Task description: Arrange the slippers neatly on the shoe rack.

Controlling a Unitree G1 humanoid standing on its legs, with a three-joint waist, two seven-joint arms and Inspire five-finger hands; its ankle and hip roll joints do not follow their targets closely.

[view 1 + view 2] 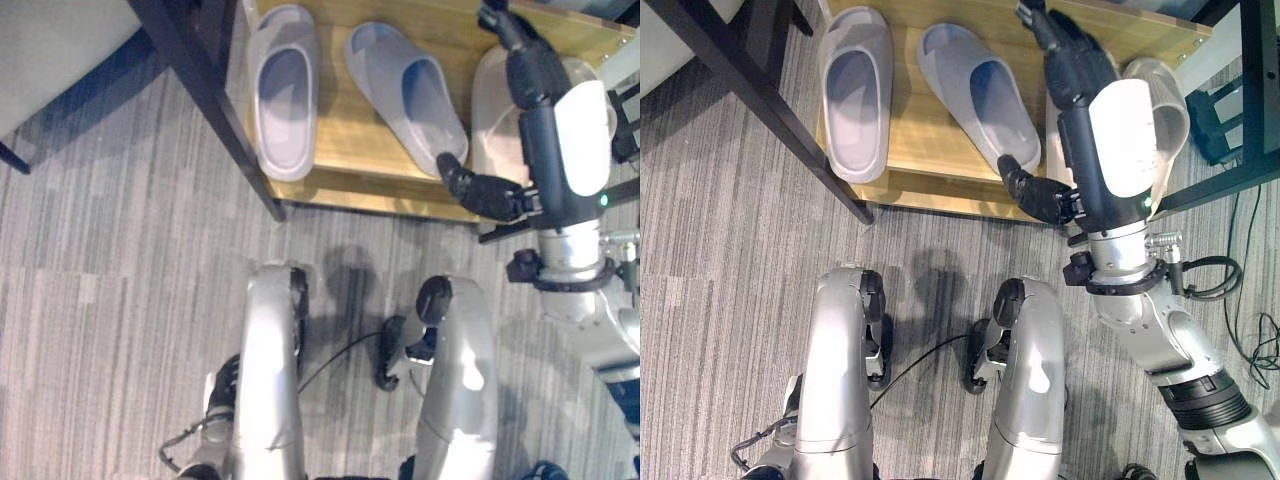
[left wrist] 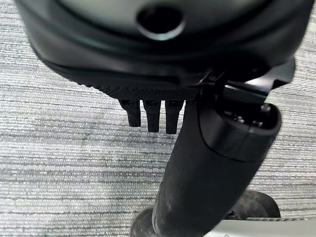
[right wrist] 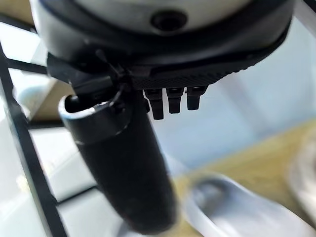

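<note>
Right robot hand (image 1: 1080,60) nearest, fingers straight, empty, above shelf of shoe rack (image 1: 360,150). Two grey slippers (image 1: 285,90) (image 1: 405,92) lie left; right one skewed. Foam: light, soft, grippy; pinch strap. Left robot hand (image 2: 153,116) relaxed, idle.

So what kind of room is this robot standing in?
Probably an indoor room set up like a home entryway, though it could be a lab mock-up. The floor is grey striped carpet, and a low wooden shoe rack with a black frame holds pale slippers. The right hand reaches over the shelf.
</note>
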